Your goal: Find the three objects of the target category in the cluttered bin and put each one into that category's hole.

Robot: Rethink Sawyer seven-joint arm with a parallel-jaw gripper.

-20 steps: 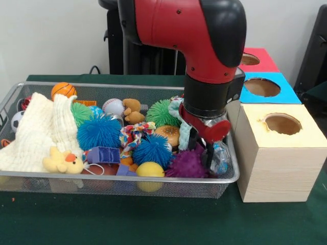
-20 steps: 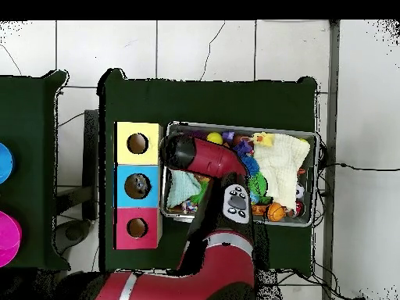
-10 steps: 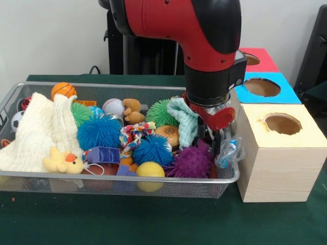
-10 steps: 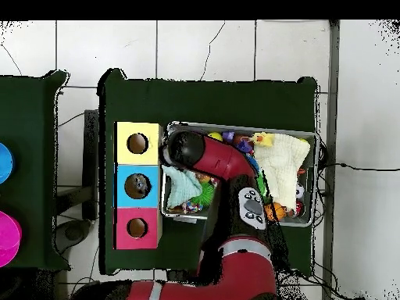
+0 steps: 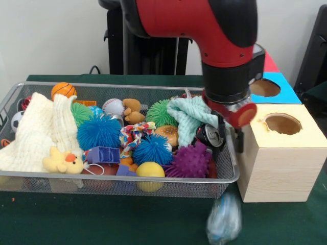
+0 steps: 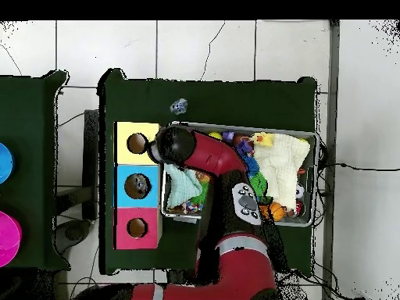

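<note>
The red and black arm (image 5: 214, 25) descends from above, wrist vertical. The gripper (image 5: 231, 133) hangs below the wrist collar, mostly hidden behind it. The fingers are open. In the overhead view, the arm (image 6: 215, 164) reaches forward-left from the base.

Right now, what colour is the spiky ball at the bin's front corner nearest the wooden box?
Purple. The spiky ball shows best in the front view.

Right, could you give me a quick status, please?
Tool between bin and yellow box, open. Crinkly clear item on the green table outside the bin. Not holed.
</note>
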